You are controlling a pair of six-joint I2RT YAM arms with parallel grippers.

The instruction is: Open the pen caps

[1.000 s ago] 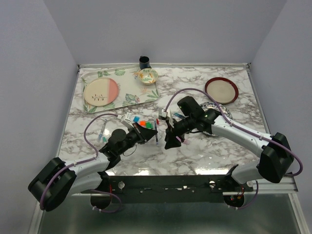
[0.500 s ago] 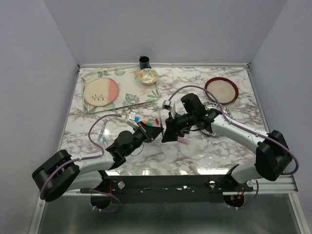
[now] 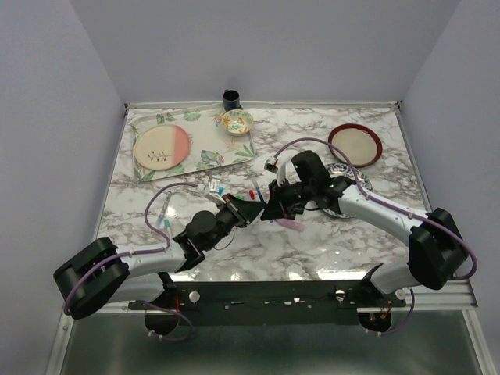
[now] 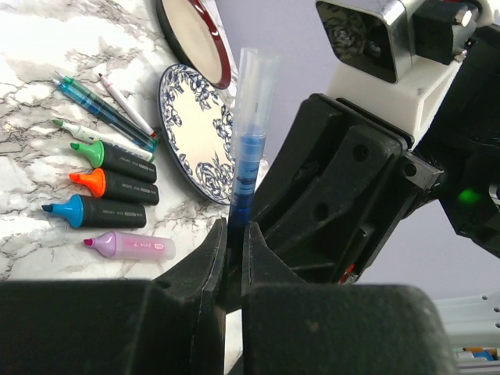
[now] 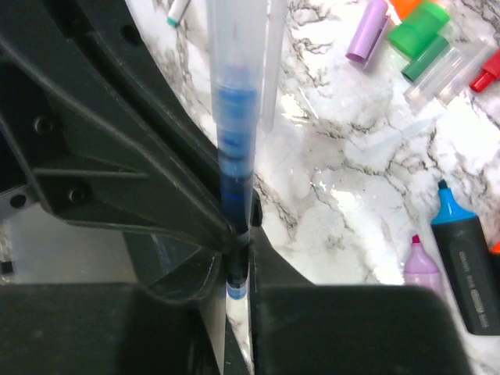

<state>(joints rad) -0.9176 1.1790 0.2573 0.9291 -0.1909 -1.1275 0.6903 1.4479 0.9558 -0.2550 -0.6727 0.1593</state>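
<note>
A thin translucent blue-cored plastic pen (image 5: 234,117) is pinched by the black right gripper (image 5: 237,266), with a purple plastic cap (image 5: 367,31) and a green plastic cap (image 5: 422,23) seen lying beyond.

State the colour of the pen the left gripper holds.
The pen is clear with a blue core; left wrist view shows it best.

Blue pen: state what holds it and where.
The left gripper and the right gripper both pinch the blue pen at one end, close together; its clear other end sticks out free.
</note>
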